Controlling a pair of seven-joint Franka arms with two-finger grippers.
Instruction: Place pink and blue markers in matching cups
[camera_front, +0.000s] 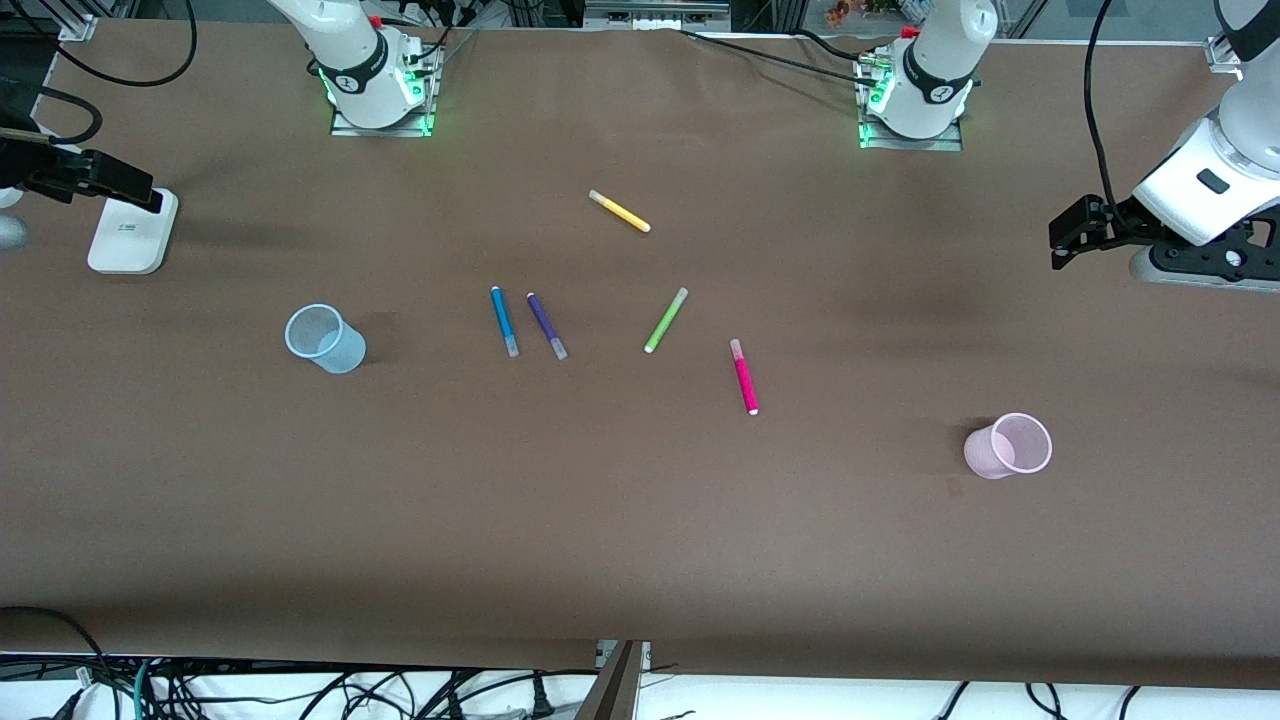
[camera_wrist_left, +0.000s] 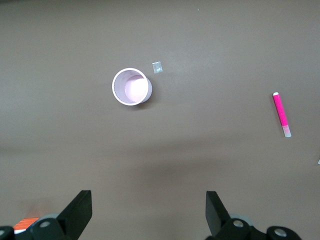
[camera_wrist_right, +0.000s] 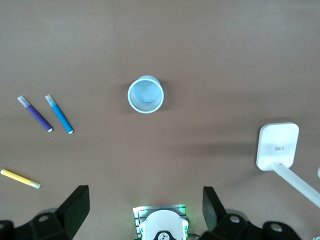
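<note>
the left pincer (camera_front: 1062, 240) hangs at the right edge of the front view, up off the brown tabletop (camera_front: 640, 540), its fingers (camera_wrist_left: 77, 210) spread wide with nothing between them. the right pincer (camera_front: 100, 180) waits at the left edge of the front view, likewise released and empty, beside a white box (camera_front: 132, 232).

the pink marker (camera_front: 745, 377) lies flat just right of centre in the front view, with the pale pink cup (camera_front: 1008, 446) upright toward the lower right, well apart from it. the blue marker (camera_front: 504, 321) lies left of centre, just beside a purple marker (camera_front: 547, 326) and not touching it. the pale blue cup (camera_front: 324, 339) stands upright farther left. a lime-green marker (camera_front: 666, 320) lies between the purple and pink ones, and a yellow marker (camera_front: 620, 211) sits higher in the frame, near the middle.
</note>
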